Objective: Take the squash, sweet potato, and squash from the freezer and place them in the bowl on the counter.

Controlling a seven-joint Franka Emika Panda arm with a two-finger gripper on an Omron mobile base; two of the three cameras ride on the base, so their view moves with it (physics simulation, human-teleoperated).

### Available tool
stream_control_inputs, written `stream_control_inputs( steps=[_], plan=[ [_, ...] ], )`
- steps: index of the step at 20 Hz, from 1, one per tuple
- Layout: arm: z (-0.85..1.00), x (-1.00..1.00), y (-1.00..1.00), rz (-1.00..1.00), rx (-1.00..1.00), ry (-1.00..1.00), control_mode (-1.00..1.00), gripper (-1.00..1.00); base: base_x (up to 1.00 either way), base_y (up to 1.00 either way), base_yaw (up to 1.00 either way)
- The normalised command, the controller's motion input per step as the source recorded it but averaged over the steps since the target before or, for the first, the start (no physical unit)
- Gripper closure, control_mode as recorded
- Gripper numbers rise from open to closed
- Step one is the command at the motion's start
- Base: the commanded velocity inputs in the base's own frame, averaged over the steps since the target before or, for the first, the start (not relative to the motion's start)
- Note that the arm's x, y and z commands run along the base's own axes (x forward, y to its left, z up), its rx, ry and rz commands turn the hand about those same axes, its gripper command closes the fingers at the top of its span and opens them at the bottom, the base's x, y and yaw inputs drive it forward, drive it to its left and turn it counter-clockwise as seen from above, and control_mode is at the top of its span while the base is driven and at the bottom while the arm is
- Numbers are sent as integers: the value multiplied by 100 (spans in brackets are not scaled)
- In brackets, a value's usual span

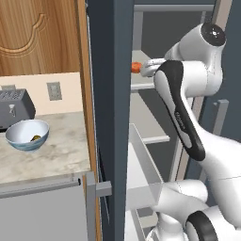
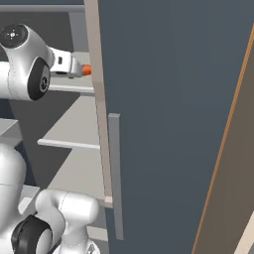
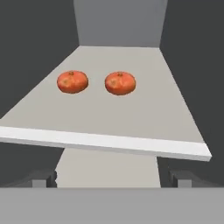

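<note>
Facing two squashes [image 3: 73, 82] beyond the open tool [image 3: 113, 178].

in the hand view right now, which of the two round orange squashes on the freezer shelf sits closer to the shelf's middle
The right-hand round orange squash: it sits about midway across the pale grey freezer shelf. The other orange squash lies apart from it, nearer the shelf's left edge.

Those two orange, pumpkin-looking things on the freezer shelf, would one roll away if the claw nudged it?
Probably not far: each squash looks squat and flattened, sitting steadily on the flat shelf. It looks firm, so it should keep its shape. The rounded sides might slip between the open gripper fingers.
</note>
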Motion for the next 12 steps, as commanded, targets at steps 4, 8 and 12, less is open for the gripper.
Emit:
stream_control_inputs(
  steps=[4,8,12],
  plan=[
    [0,81,0,0,0,2,-100,-100,0,0,0],
    [0,68,2,0,1,5,-100,-100,0,0,0],
    [-3,51,9,0,0,2,-100,-100,0,0,0]
  ],
)
